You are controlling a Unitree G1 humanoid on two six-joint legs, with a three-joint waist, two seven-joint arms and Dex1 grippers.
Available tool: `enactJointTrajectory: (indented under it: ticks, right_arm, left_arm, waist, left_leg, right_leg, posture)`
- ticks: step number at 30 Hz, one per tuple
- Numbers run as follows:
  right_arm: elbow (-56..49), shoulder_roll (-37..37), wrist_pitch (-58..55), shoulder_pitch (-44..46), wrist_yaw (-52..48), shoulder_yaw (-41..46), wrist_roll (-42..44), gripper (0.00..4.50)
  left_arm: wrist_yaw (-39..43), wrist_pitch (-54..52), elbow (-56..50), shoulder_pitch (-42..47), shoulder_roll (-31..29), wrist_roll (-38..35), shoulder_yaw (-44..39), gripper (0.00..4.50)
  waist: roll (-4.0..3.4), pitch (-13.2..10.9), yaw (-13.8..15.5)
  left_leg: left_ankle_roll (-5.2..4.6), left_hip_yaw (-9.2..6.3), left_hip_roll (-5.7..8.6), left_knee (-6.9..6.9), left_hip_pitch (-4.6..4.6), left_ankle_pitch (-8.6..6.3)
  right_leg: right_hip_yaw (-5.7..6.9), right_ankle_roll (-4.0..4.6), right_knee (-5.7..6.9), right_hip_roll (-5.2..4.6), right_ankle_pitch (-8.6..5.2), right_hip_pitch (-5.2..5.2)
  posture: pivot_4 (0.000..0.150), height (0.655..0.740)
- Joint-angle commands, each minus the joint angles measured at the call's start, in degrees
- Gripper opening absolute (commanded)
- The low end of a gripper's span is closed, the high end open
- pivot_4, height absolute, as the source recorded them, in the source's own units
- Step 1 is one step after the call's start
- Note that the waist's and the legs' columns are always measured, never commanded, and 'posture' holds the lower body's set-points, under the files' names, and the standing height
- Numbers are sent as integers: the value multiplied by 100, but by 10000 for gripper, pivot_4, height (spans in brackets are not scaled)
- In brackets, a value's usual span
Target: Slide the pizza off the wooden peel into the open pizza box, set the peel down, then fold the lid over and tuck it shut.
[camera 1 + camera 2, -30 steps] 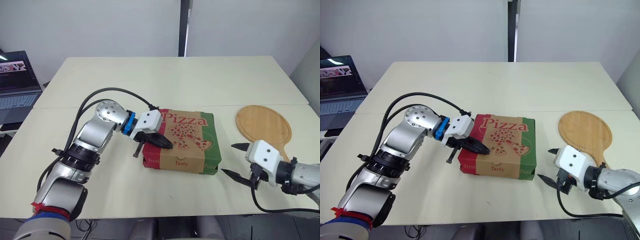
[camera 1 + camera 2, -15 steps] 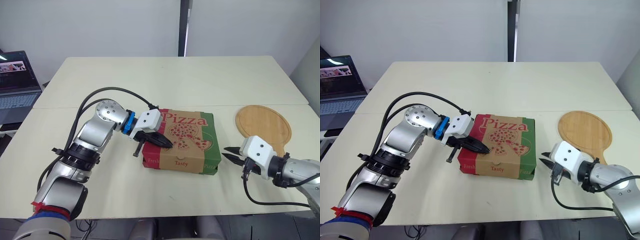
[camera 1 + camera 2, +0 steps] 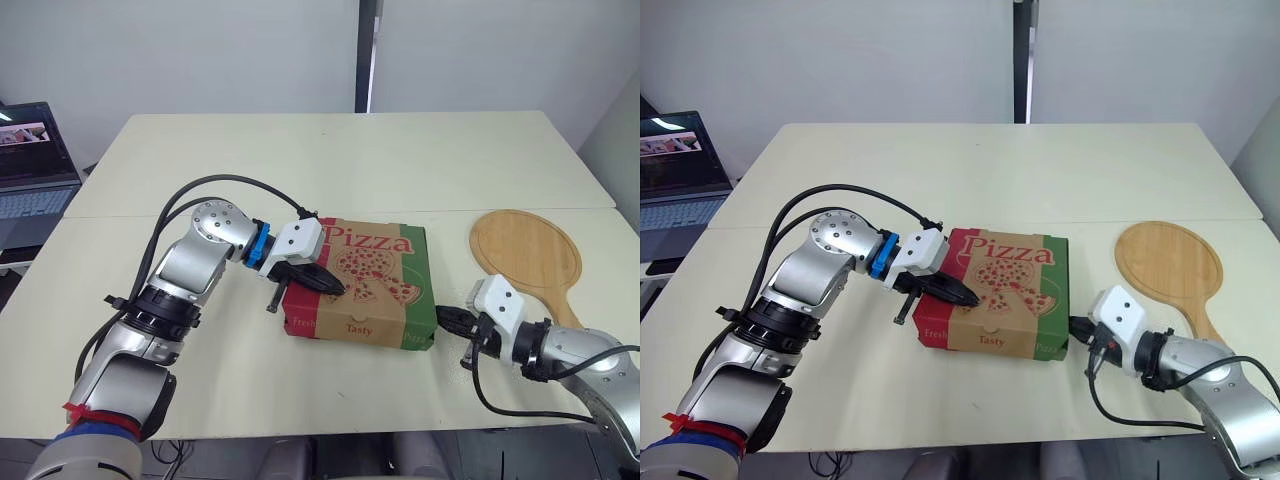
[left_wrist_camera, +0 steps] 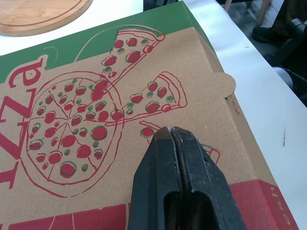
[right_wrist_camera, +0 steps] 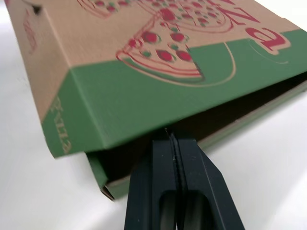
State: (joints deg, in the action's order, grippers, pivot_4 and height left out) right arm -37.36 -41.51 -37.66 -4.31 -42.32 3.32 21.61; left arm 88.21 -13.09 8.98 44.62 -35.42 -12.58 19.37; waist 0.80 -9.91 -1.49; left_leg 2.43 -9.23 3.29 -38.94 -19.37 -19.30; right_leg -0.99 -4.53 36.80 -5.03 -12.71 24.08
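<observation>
Wooden peel (image 3: 526, 250), handle toward robot

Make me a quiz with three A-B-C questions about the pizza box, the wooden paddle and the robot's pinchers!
1. Where is the wooden peel compared with the pizza box?
A) on top of it
B) flat on the table, on the robot's right of it
C) inside it

2. What colour is the box's side flap by the right end effector?
A) blue
B) yellow
C) green

3. How is the left end effector?
A) shut, over the lid
B) wide open
C) gripping the peel's handle

Answers:
1 B: the peel lies on the table beside the box's right side.
2 C: the flap just above that end effector is green.
3 A: its two black fingers meet with no gap, above the printed pizza.
</observation>
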Motion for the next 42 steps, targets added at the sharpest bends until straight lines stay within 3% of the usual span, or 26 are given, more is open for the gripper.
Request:
enactJointTrajectory:
  ticks: [1, 5, 8, 11, 14, 19, 29, 36, 42]
  right_arm:
    - [-156, -115, 141, 9, 47, 51, -90, 376]
    - [2, -468, 464, -134, -24, 562, -361, 376]
    - [27, -730, 521, -232, -260, 1151, -185, 6102]
    - [-450, -1003, 77, -208, -692, 1690, 619, 15451]
    - [-1006, -1184, -365, -158, -816, 1640, 1269, 26160]
    - [-1301, -1225, -348, 334, -365, 573, 826, 42758]
    - [-846, -1197, 291, 1065, -98, -950, -526, 42758]
    - [-538, -1116, 691, 1216, -3, -1173, -1171, 42758]
    - [-586, -896, 547, 1252, -42, -978, -1039, 42758]
  left_arm:
    - [-2, -1, -68, 67, 7, 35, -15, 0]
    - [-3, -12, -90, 55, 1, 32, -26, 0]
    - [-8, -27, -107, 48, -8, 23, -42, 0]
    - [-3, -10, -87, 53, -6, 20, -50, 0]
    - [1, 10, -50, 78, 21, 23, -42, 0]
    - [-25, 18, -6, 118, 88, 22, -45, 0]
    - [-99, -1, 45, 174, 130, -7, -120, 0]
    - [-115, -37, 13, 171, 117, -61, -140, 0]
    - [-69, -20, -3, 160, 110, -81, -130, 0]
  waist:
    - [0, 0, 0]
    - [0, 0, 2]
    - [1, 0, 7]
    - [0, -1, 8]
    - [0, -1, -1]
    - [2, -1, 2]
    - [2, -1, 2]
    - [2, -1, 1]
    - [2, -1, 0]
  left_leg:
    - [0, 0, 0, 0, 0, 0]
    - [0, 1, 1, 0, 0, 0]
    - [-1, 2, 2, 0, -1, 0]
    - [-1, 1, 0, 1, -1, 0]
    - [-1, -1, -3, 1, 0, -1]
    - [-2, 1, 0, 0, -2, -1]
    - [17, 0, 0, 0, -6, 9]
    - [18, 0, 0, 0, -7, 10]
    - [15, -1, 0, 0, -6, 8]
  right_leg:
    - [0, 0, 0, 0, 0, 0]
    - [0, 0, 0, 0, 0, 0]
    - [-1, 0, -1, -1, 0, -1]
    - [1, 0, 0, 0, 0, -1]
    - [2, 0, -1, 1, 0, -1]
    - [1, -1, -3, -1, -1, -3]
    - [3, -1, -4, -1, -1, 2]
    - [3, -1, -4, -1, -1, 4]
    - [3, -1, -2, -1, -1, 4]
  posture:
    - [1500, 7400]
    - [1500, 7400]
    - [1500, 7400]
    - [1500, 7400]
    - [1500, 7400]
    - [1500, 7400]
    - [1500, 7400]
    - [1500, 7400]
    - [1500, 7400]
